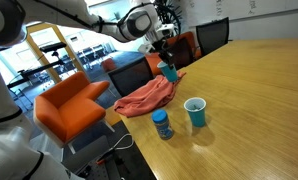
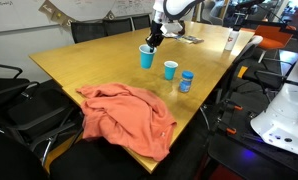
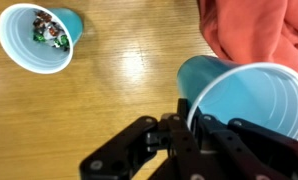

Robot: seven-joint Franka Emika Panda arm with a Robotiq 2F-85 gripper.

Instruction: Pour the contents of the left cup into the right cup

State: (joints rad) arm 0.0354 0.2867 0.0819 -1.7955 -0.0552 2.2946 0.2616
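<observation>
My gripper (image 3: 184, 110) is shut on the rim of the left cup (image 3: 244, 95), a teal-blue cup whose inside shows no contents. In both exterior views the gripper (image 1: 165, 60) (image 2: 151, 40) holds this cup (image 1: 169, 72) (image 2: 146, 56) upright, well above the table. The right cup (image 3: 34, 38) stands apart on the table with small dark pieces inside. It also shows in both exterior views (image 1: 195, 110) (image 2: 170, 69).
A short blue bottle-like container (image 1: 162, 124) (image 2: 185, 81) stands by the right cup. An orange cloth (image 1: 149, 97) (image 2: 124, 115) (image 3: 254, 30) lies at the edge of the wooden table (image 1: 249, 90) (image 2: 79, 60). Chairs (image 1: 69, 105) surround it. A white bottle (image 2: 230, 40) stands far off.
</observation>
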